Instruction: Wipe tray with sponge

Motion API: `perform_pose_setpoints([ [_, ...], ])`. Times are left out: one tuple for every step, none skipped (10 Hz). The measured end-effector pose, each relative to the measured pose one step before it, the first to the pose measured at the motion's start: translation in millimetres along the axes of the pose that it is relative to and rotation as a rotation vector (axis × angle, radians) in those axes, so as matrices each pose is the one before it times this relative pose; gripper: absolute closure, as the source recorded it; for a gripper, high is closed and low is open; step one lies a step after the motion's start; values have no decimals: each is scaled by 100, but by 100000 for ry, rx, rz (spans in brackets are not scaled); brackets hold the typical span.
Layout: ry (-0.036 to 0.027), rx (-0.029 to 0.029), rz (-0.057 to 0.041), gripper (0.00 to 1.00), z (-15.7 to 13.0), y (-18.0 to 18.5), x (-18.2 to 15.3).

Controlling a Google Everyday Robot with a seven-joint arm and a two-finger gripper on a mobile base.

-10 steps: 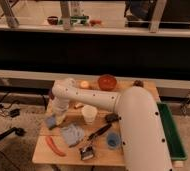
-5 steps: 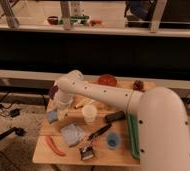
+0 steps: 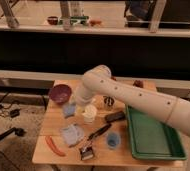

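Presently fingers clenched; gripper (image 3: 78, 104) raised, at light-blue sponge (image 3: 69, 110), left half of table, whether pinching it unclear. Sponge likely light, soft, squashy: best taken mid-block, across short sides. Green tray (image 3: 150, 135) well apart, right edge.

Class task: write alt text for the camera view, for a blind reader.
A white robot arm reaches over a wooden table, its shut gripper at the light-blue sponge. The green tray lies at the table's right edge.
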Motion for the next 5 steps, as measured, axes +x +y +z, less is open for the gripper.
perform_pose_setpoints([
  [1197,1082,3666,100,-1096,1075,1644],
  [777,849,2549,100,-759,692,1117],
  [43,27,247,100,-43,79,95],
  [-87,-91,-181,100,62,-35,-125],
  [8,19,-4,100,-12,-2,1],
])
